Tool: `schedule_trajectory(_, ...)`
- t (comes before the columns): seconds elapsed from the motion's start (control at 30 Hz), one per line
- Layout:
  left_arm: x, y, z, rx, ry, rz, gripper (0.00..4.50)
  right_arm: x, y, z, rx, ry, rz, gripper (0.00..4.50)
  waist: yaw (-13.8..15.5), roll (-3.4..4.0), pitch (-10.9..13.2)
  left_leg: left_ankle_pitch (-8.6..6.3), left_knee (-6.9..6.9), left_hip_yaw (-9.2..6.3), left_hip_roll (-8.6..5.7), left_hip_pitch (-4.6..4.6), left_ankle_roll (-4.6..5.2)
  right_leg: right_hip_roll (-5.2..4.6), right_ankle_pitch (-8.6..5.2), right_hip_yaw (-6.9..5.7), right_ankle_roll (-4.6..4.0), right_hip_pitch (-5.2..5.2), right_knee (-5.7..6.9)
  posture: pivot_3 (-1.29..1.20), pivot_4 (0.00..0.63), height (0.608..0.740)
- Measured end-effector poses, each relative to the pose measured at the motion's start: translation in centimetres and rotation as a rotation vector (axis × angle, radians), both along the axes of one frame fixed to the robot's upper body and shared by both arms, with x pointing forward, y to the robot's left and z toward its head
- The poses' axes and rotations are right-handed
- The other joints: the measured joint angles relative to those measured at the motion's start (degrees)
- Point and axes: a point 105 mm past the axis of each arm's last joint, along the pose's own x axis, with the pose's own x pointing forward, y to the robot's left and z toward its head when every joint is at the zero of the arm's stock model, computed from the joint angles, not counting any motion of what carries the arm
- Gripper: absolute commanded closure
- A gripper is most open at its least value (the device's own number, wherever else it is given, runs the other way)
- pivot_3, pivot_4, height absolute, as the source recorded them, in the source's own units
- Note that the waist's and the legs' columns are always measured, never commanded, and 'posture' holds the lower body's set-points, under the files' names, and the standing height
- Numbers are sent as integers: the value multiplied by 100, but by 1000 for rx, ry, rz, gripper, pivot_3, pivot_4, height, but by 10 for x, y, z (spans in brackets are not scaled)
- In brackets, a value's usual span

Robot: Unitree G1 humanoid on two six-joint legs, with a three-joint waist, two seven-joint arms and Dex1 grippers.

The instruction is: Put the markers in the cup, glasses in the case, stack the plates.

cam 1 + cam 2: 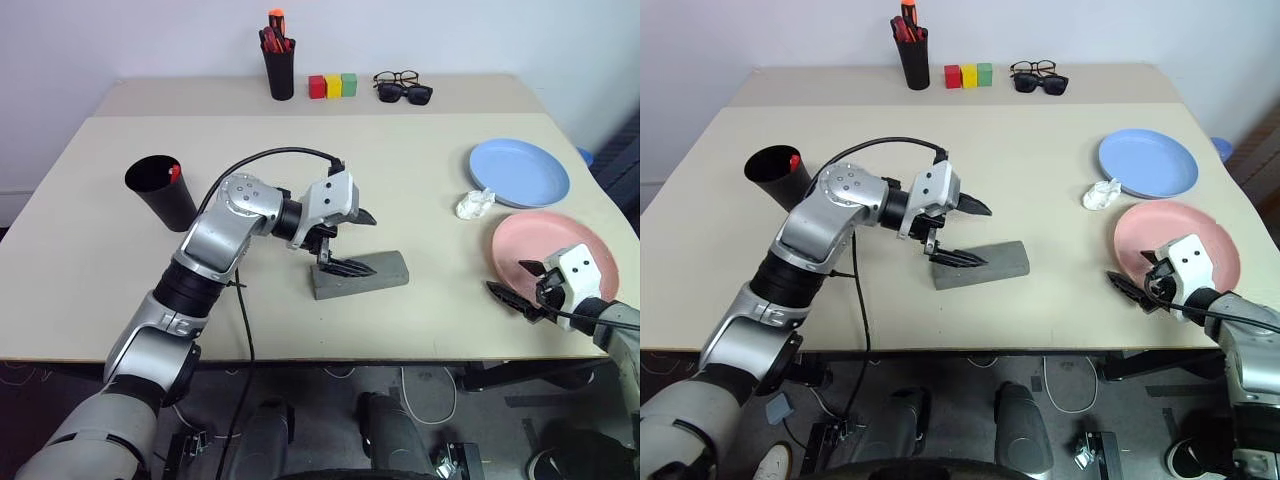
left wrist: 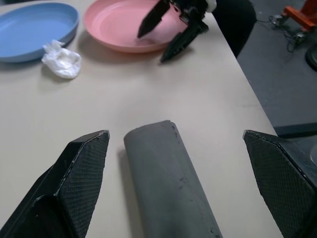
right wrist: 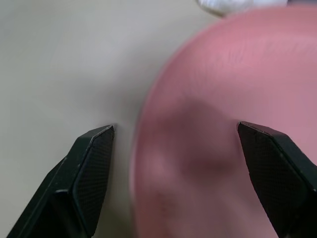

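Over table centre, left gripper (image 1: 350,242): jaws wide, empty, above closed grey rectangular fabric-look case (image 1: 362,274).
Right gripper (image 1: 522,284): jaws wide at near rim of salmon pink round plate (image 1: 545,243).
Light blue round plate (image 1: 520,171): beyond it, apart.
Wide black plastic cup (image 1: 160,190): left, red marker cap inside.

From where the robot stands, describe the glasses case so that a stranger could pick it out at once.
Start at the table's near edge, in the middle. The case lies there closed, under the left gripper. It is the one grey, oblong block; the plates to its right are round.
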Motion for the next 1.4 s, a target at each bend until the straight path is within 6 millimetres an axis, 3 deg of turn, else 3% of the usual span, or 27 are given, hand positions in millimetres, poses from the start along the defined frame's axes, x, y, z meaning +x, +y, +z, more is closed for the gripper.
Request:
schedule_trajectory(0.1,1,0,2,-12,-7,11,0,1,-3,0,-14,19,-7,1705,3,0,0,0,4,0,0,1,0,0,-1,0,-2,4,0,0,150,740)
schedule_trajectory(0.23,3,2,3,-15,-13,32,0,3,-4,1,-48,26,-4,3770,5,-1,0,0,4,0,0,3,0,0,0,0,0,6,-1,0,150,740)
schedule_trajectory(0.37,4,1,4,-24,-14,39,0,1,-14,2,-101,41,-44,3770,15,-5,-1,0,7,-1,-1,2,0,0,-4,0,-6,9,-3,0,150,740)
schedule_trajectory(0.57,3,0,6,-40,-21,42,0,-4,-11,4,-147,30,-43,3770,8,-3,-1,0,0,-1,-1,3,0,0,0,0,2,6,-2,0,150,740)
schedule_trajectory(0.73,5,-1,5,-49,-22,61,0,2,-15,28,-234,-35,-43,3770,-4,1,1,0,5,2,-1,3,0,0,-5,2,-7,6,-2,0,150,740)
schedule_trajectory(0.97,3,0,4,-63,-17,82,0,47,-19,102,-400,-279,-1,3770,-45,2,3,0,0,2,-1,7,-1,0,-4,2,-9,6,-3,0,150,740)
schedule_trajectory(1.2,0,9,-1,-66,-5,146,0,90,-22,111,-476,-263,57,3770,-91,8,6,1,-7,5,-1,-1,-1,0,6,4,8,-3,-6,0,150,740)
schedule_trajectory(1.3,-2,15,-3,-82,14,193,0,99,-18,116,-454,-268,72,3770,-121,6,7,1,-15,1,-1,-2,-1,0,4,3,11,-4,-7,0,150,740)
schedule_trajectory(1.4,-2,20,-5,-76,15,230,0,100,-9,103,-401,-220,121,3770,-145,7,6,1,-15,2,-1,-3,-2,0,4,4,14,-5,-7,0,150,740)
